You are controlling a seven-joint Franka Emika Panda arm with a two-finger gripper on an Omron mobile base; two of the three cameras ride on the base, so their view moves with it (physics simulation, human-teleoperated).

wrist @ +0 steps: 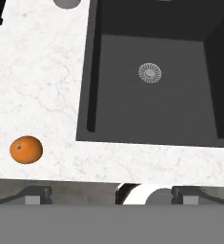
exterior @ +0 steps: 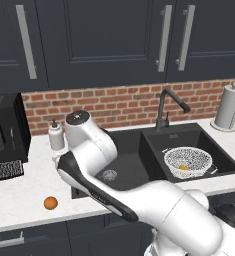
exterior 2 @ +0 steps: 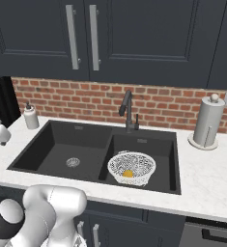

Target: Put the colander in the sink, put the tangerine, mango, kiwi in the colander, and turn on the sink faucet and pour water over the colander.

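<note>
The white speckled colander sits in the right basin of the black sink. Inside it lies the yellow-orange mango. Left of the sink, the deep orange tangerine rests on the marble counter near the front edge. My gripper hangs open and empty above the counter's front edge, by the left basin, with the tangerine off to its left. The black faucet stands behind the divider and no water runs from it. The kiwi is just in view on the counter right of the sink.
A soap dispenser stands left of the left basin. A paper towel roll is at the back right. A black microwave fills the far left of the counter. Dark cabinets hang overhead.
</note>
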